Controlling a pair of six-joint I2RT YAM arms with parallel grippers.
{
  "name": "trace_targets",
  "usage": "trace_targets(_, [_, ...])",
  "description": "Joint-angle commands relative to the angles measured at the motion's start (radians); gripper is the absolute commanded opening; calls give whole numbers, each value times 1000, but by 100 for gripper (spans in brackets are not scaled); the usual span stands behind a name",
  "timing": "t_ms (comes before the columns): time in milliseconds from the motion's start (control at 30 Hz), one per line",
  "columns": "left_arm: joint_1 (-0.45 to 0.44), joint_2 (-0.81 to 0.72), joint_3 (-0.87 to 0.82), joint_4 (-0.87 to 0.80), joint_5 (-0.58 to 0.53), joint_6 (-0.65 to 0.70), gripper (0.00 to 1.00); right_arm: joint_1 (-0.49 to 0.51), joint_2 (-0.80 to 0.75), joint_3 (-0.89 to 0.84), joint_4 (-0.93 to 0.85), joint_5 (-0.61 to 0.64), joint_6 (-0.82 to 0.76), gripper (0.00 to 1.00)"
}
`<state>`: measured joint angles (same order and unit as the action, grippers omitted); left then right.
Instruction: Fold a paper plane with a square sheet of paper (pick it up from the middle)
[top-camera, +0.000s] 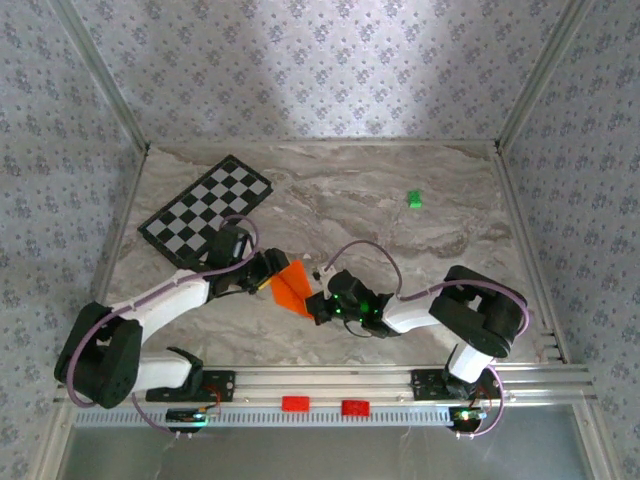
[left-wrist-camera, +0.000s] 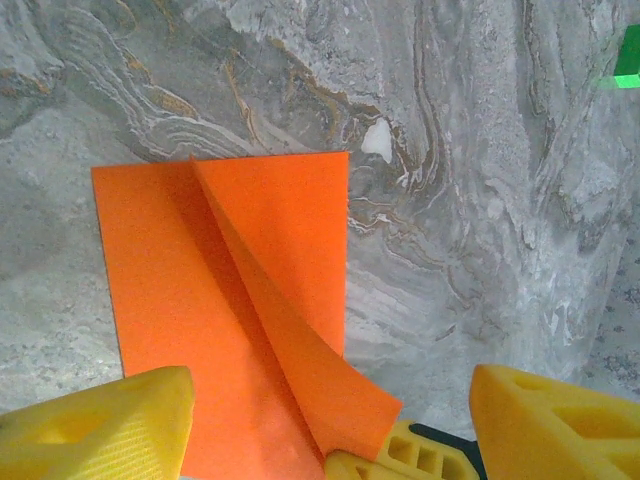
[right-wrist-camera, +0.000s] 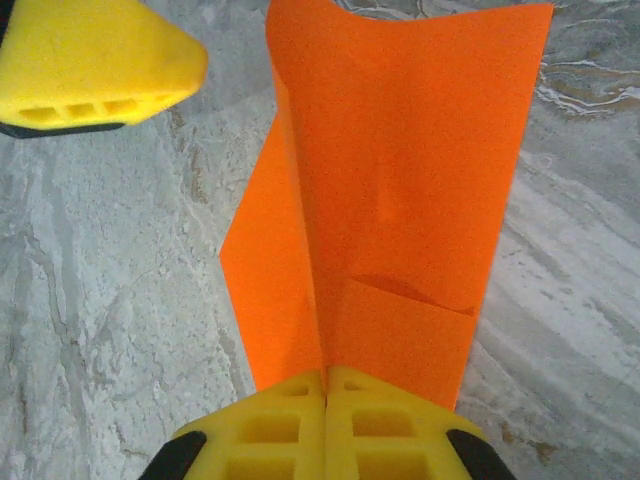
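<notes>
A partly folded sheet of orange paper (top-camera: 292, 287) lay on the marble-patterned tabletop (top-camera: 450, 220), between two grippers that faced each other across it. The right gripper (right-wrist-camera: 325, 392) was clenched on the paper's nearest edge. Its two yellow fingers (right-wrist-camera: 390, 430) were pressed flat together and the sheet ran out ahead of them. From that pinch a long diagonal flap rose off the rest of the sheet, its crease running toward the paper's far edge as seen from the left gripper. The left gripper (left-wrist-camera: 330, 405) was released, its yellow fingers (left-wrist-camera: 100, 425) spread wide to either side of the paper. One finger overlapped the sheet's edge, though whether it touched the paper could not be told. Well ahead of the left gripper and off to its right sat a small green block (top-camera: 413, 199). A black-and-white checkered board (top-camera: 205, 215) lay beyond the left arm, apart from the paper.
</notes>
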<state>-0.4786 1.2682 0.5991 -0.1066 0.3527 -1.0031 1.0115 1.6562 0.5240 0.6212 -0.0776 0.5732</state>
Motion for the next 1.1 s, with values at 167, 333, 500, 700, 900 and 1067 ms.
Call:
trace_targets(167, [-5, 3, -7, 31, 28, 4, 70, -24, 48, -4, 63, -70, 133, 0])
trace_targets(333, [-6, -6, -20, 39, 29, 1, 54, -43, 94, -14, 149, -115, 238, 0])
trace_targets(500, [-8, -3, -36, 60, 38, -2, 34, -65, 144, -33, 259, -158, 332, 0])
trace_targets(700, [-17, 33, -33, 85, 63, 9, 28, -71, 172, -51, 305, -168, 385, 0])
trace_targets(900, [-30, 61, -17, 90, 66, 15, 31, -80, 179, -60, 320, -175, 409, 0])
trace_targets(1067, [-37, 67, -11, 86, 52, 25, 48, -67, 134, -11, 160, -161, 333, 2])
